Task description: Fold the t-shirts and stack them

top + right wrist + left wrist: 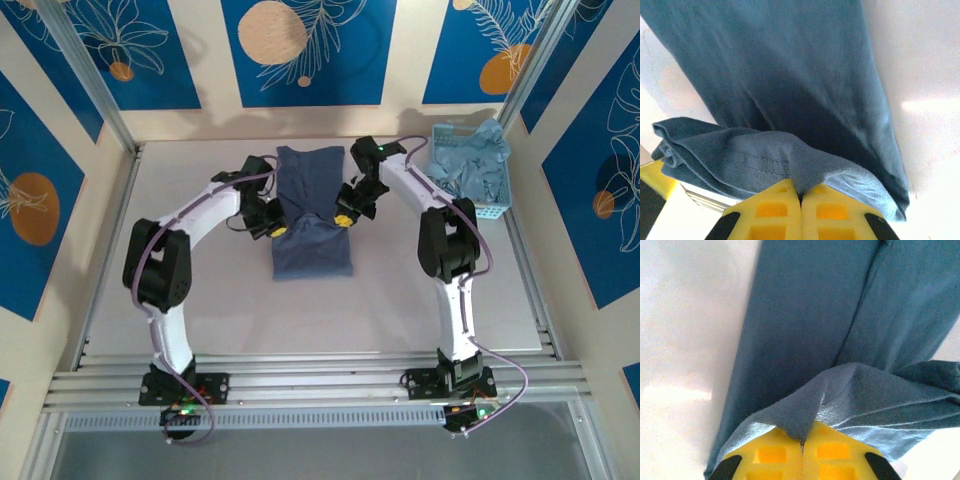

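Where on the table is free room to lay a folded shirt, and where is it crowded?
Free: the table between the dark t-shirt and the arm bases; the far left corner. Crowded: the middle, where left gripper and right gripper pinch that shirt, and the far right, by the basket.

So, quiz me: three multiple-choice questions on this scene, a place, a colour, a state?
1. Where is the basket?
A. far right corner of the table
B. between the arms
C. near left corner
2. What colour are the fingers?
A. red
B. yellow
C. green
3. The left gripper and right gripper are:
A. both open
B. both shut on the dark shirt
C. lifting the basket
Answers: 1 A, it sits at the far right edge. 2 B, they show yellow in both wrist views. 3 B, the shirt is pinched between them.
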